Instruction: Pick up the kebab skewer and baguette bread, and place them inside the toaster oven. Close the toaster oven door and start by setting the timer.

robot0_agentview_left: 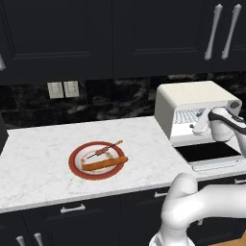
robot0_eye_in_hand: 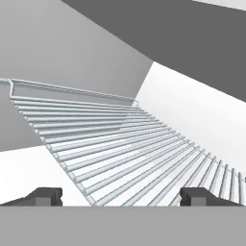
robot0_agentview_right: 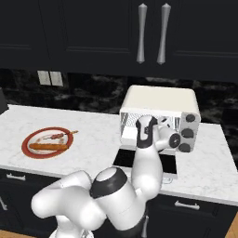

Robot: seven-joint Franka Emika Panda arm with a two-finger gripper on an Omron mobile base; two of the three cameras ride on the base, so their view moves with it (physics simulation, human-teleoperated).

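The kebab skewer (robot0_agentview_left: 108, 149) (robot0_agentview_right: 59, 135) and the baguette bread (robot0_agentview_left: 103, 164) (robot0_agentview_right: 49, 146) lie side by side on a red-rimmed plate (robot0_agentview_left: 73, 161) (robot0_agentview_right: 27, 140) on the white counter. Well to their right stands the cream toaster oven (robot0_agentview_left: 192, 93) (robot0_agentview_right: 160, 100). Its glass door (robot0_agentview_left: 209, 153) (robot0_agentview_right: 124, 159) is folded down flat. My gripper (robot0_agentview_left: 198, 128) (robot0_eye_in_hand: 122, 197) reaches into the oven's mouth, open and empty. In the hand view its fingertips (robot0_eye_in_hand: 45, 196) stand wide apart over the wire rack (robot0_eye_in_hand: 120, 149).
Knobs (robot0_agentview_right: 188, 132) run down the oven's right side. A dark object (robot0_agentview_left: 1, 134) sits at the counter's far left edge. Wall outlets (robot0_agentview_left: 63, 89) and dark upper cabinets with silver handles (robot0_agentview_right: 151, 32) lie behind. The counter's front edge is just below the plate.
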